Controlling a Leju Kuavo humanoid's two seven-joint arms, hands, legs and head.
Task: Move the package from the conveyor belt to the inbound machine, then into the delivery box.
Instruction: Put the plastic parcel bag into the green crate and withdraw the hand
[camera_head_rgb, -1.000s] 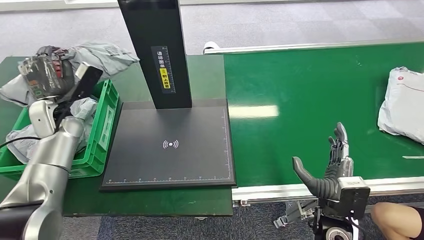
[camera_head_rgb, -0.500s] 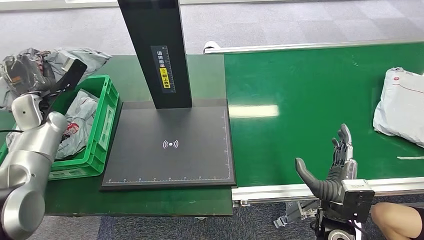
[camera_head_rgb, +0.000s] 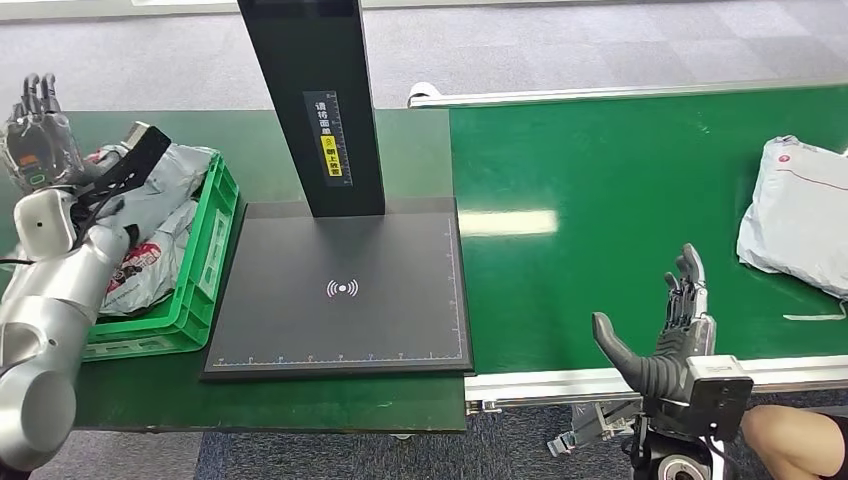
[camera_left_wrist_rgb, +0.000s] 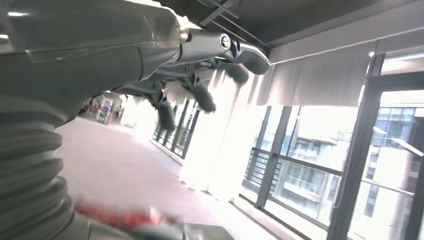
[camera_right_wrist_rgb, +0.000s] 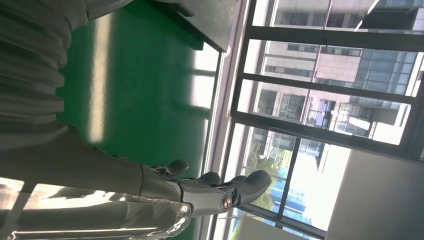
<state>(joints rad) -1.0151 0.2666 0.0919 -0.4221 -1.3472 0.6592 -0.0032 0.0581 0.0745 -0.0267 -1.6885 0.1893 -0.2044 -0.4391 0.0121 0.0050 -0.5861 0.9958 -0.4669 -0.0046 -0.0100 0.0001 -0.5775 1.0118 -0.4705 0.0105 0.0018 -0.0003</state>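
My right hand (camera_head_rgb: 668, 335) is open at the belt's (camera_head_rgb: 600, 180) near edge, holding nothing. The package (camera_head_rgb: 800, 215) lies on the belt well off to its right. My left hand (camera_head_rgb: 35, 135) is up, fingers spread, beside the box (camera_head_rgb: 205, 250).

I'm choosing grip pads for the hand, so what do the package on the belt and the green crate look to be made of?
The package looks like a soft grey plastic mailer bag: wrinkled, slightly glossy, sagging flat. The green crate looks like rigid moulded plastic, with ribbed walls and a smooth sheen. Both are judged from looks alone.
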